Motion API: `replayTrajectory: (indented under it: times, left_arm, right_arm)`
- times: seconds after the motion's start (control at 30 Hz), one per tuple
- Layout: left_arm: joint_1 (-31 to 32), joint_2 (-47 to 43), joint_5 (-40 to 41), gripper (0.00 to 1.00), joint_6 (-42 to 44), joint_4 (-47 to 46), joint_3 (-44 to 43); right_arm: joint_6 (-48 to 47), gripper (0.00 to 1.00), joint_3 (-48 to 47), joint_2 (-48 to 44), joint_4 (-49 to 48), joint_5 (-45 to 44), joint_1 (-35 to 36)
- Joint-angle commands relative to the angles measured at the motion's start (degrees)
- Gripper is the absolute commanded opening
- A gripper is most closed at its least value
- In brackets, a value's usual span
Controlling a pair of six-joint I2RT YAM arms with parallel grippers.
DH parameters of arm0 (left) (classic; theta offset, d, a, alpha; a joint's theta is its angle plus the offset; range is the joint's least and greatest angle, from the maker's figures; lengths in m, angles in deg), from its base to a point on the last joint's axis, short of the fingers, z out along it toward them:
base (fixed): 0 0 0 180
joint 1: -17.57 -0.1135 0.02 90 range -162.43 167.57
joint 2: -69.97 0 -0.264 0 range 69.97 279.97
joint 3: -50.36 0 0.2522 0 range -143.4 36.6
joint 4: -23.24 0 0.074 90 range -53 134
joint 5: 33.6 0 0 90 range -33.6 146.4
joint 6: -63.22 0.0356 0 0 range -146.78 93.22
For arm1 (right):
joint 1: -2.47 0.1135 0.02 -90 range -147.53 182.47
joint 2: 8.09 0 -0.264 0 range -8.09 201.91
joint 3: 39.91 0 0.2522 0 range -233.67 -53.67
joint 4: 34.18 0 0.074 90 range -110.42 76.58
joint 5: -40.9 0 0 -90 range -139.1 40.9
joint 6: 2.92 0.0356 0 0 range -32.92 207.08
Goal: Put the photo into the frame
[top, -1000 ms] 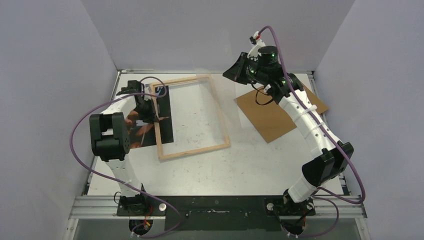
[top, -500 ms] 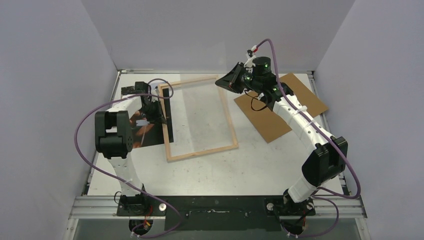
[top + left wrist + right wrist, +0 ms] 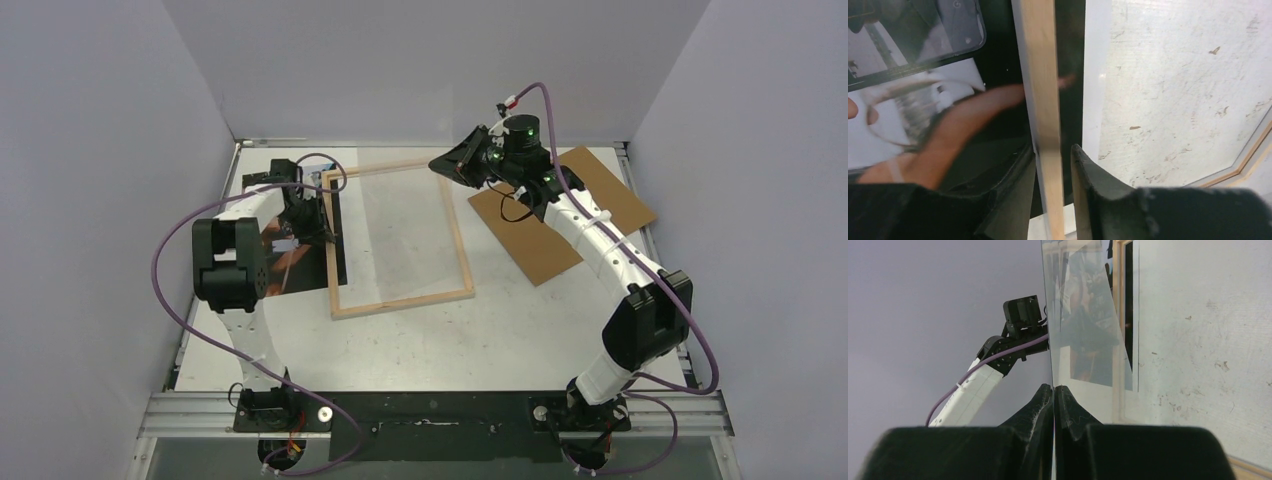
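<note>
So you're not at the actual insert yet, this is setup. The frame [image 3: 400, 302] lies wood-side up on the table [image 3: 450, 345]. The photo [image 3: 300, 268] sits picture-up at the frame's left side, partly under the left rail, with its right edge showing inside the opening.

Your right gripper [image 3: 1053, 390] is pinched fully closed on a clear pane [image 3: 1083, 325], holding it by the far corner over the frame opening. I can't tell from these views whether the pane's low edge is seated in the frame.

Your left gripper [image 3: 1053, 150] straddles the left rail, and its fingers [image 3: 1088, 190] are only a bit apart. One looks like it's against the wood and the other shows a thin gap, so I'd call that loose rather than a grip.

My guess for next: lay the pane flat in the frame first. Then the photo has to slide out from under the rail and go in picture-down. It's thin paper lying flat, so getting an edge up could be fiddly. The brown backing board [image 3: 560, 235] sits off to the right for later.
</note>
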Motion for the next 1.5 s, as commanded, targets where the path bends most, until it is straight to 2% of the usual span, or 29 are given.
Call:
replayTrajectory:
  times: [0.0,0.07,0.17,0.5,0.73,0.9,1.07,1.17,1.3,1.47]
  left_arm:
    - [-0.06,-4.54,-3.05,0.35,-0.27,-0.02,-2.95]
    - [-0.67,-6.59,-3.07,0.41,-0.74,-0.29,-2.53]
    - [-1.78,-10.36,-2.15,0.43,-2.87,-1.78,-1.32]
    - [-7.61,-19.37,1.28,0.43,-11.79,-8.69,6.28]
    - [-9.07,-20.26,2.69,0.42,-15.40,-9.91,10.87]
    - [-9.66,-20.72,3.81,0.42,-16.64,-11.14,13.36]
    - [-9.92,-20.47,4.74,0.42,-17.58,-11.62,15.26]
    - [-10.01,-20.49,6.02,0.42,-18.16,-11.70,16.35]
    - [-10.08,-20.04,5.71,0.42,-18.17,-12.02,17.29]
    - [-10.03,-19.05,4.18,0.42,-18.28,-12.71,18.24]
  right_arm:
    - [3.88,0.00,-2.29,1.05,1.14,0.16,-0.18]
    - [4.58,0.00,-3.23,1.90,1.82,0.65,-0.03]
    - [5.78,0.00,-4.56,2.74,1.42,1.71,0.33]
    - [11.45,0.00,-9.18,6.83,-4.43,5.27,2.99]
    - [15.25,0.00,-11.04,10.16,-8.84,7.06,5.62]
    - [15.28,0.00,-11.11,12.71,-8.85,5.68,6.59]
    - [15.03,0.00,-10.21,16.97,-13.46,3.60,7.41]
    - [12.66,0.00,-11.94,21.40,-14.02,3.78,5.99]
    - [14.56,0.00,-11.85,25.61,-18.15,7.19,2.89]
    - [13.00,0.00,-10.88,25.20,-17.12,8.38,1.45]
